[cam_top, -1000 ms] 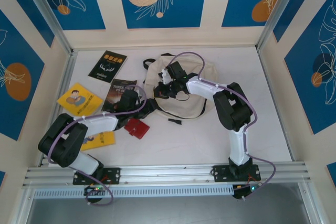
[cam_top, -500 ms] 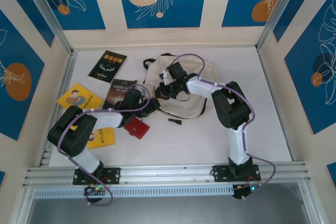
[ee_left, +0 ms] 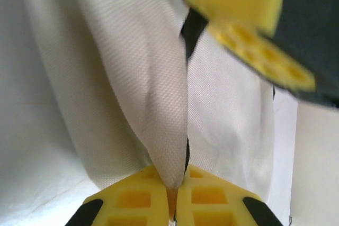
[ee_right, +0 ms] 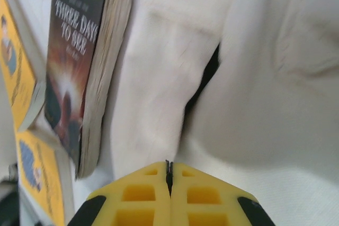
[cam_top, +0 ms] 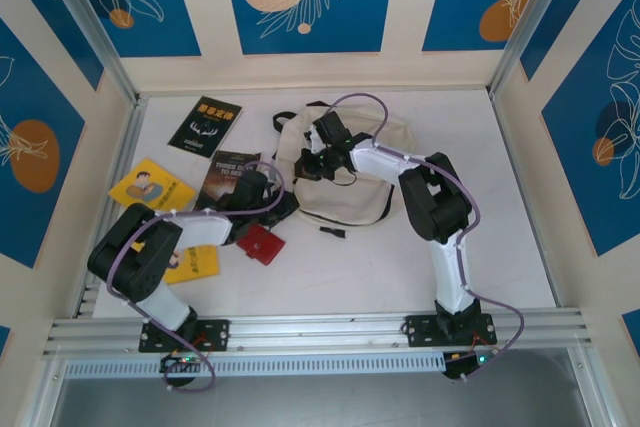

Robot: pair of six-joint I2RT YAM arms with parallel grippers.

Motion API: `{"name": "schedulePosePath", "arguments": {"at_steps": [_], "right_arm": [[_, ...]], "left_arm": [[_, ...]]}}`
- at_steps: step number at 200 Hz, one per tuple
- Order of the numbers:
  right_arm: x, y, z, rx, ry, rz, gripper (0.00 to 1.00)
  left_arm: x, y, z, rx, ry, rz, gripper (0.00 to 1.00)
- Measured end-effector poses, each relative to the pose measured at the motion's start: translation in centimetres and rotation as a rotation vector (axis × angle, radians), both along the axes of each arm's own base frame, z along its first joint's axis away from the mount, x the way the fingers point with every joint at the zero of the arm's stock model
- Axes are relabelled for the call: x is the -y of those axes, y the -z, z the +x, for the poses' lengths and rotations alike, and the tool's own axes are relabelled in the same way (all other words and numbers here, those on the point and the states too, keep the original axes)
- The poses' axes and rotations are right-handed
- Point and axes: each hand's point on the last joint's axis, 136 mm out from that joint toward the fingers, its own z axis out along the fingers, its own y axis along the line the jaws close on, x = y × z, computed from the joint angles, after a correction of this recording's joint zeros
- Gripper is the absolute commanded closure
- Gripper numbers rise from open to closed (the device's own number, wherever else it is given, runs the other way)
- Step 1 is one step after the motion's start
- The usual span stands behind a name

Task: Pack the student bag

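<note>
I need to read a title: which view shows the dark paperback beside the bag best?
The right wrist view: the dark paperback lies close, its title words "Three" and "to See" legible, page edges beside the student bag. The top external view shows it small, partly under the left arm.

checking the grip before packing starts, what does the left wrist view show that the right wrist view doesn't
Left wrist view: the left tool is shut on a raised fold of the student bag, with a yellow honeycomb block on a dark body at the upper right.

Right wrist view: the right tool is shut, with no fabric visibly between its tips. A dark paperback lies beside the bag, and yellow booklets lie beyond it.

Shared: cream bag fabric with a dark slit in it, and yellow tool fingers at the bottom edge.
</note>
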Motion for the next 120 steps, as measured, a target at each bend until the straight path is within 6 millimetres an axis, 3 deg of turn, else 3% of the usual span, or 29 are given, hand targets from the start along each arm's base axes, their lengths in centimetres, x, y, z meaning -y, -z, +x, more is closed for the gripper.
{"name": "schedulePosePath", "arguments": {"at_steps": [53,87,108,120], "right_arm": [[0.8,1.2,4.0,0.045,0.125,-0.060,1.00],[1.7,0.6,6.2,0.088,0.186,-0.079,1.00],[1.7,-0.1,6.7,0.103,0.186,-0.075,1.00],[1.6,-0.4,6.6,0.107,0.171,-0.072,0.88]], "left_arm": [[-0.7,0.1,-1.4,-0.006,0.036,0.033,0.97],[-0.8,0.5,-2.0,-0.025,0.057,0.046,0.96],[-0.8,0.6,-2.1,-0.020,0.067,0.057,0.82],[-0.8,0.5,-2.1,-0.018,0.083,0.065,0.67]]}}
